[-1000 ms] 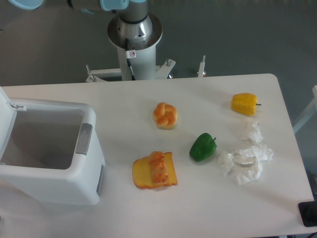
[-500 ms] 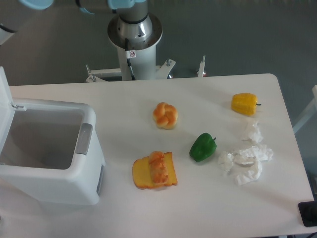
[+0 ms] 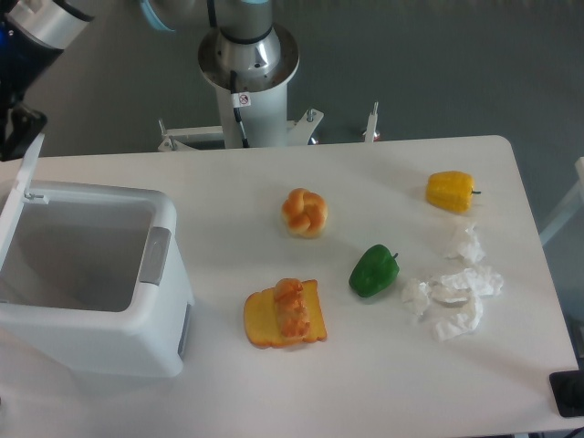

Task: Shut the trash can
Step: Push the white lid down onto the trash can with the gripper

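The trash can (image 3: 137,342) is a large white bin at the table's left front, open, with an empty inside. Its grey latch tab (image 3: 155,255) is on the right rim. Its white lid (image 3: 20,196) stands nearly upright at the left edge, tilted a little toward the opening. My gripper (image 3: 16,128) is a dark shape at the top left, just behind the lid's top edge. Its fingers are too cut off and dark to read.
On the white table (image 3: 365,383) lie an orange bun (image 3: 305,212), a slice of toast with topping (image 3: 284,313), a green pepper (image 3: 373,270), a yellow pepper (image 3: 451,191) and crumpled white tissue (image 3: 453,292). The robot base (image 3: 248,64) stands behind the table.
The arm has moved sideways into view at the top left, behind the lid. The lid has swung from leaning outward to nearly upright, toward the opening.
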### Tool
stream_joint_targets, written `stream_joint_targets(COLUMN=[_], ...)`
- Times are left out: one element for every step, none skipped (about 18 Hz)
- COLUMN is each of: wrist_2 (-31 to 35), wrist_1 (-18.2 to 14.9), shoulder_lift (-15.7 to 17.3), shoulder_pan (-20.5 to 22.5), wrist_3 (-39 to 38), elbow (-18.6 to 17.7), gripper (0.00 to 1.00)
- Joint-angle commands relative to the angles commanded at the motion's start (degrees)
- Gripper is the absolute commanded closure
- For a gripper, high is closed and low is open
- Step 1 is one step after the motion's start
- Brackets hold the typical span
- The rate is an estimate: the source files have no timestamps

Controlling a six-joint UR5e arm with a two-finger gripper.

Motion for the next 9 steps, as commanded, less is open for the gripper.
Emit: stream_joint_targets(wrist_2=[0.17, 1.05, 2.45, 3.42, 3.86, 3.95, 4.04, 4.48, 5.70], wrist_1=[0.09, 0.09, 0.17, 0.09, 0.09, 0.17, 0.18, 0.18, 0.09], shoulder_lift=[-0.09, -0.09, 0.00, 0.00, 0.00, 0.00, -0.18, -0.26, -0.44], shoulder_pan=[0.00, 0.00, -0.09, -0.09, -0.09, -0.09, -0.09, -0.09, -0.09], wrist_3=[0.00, 0.00, 0.00, 0.00, 0.09, 0.09, 0.17, 0.61, 1.49], elbow=[0.09, 0.00, 0.09, 0.09, 0.00, 0.09, 0.09, 0.09, 0.09], gripper=[0.00, 0.00, 0.00, 0.00, 0.00, 0.00, 0.00, 0.00, 0.00])
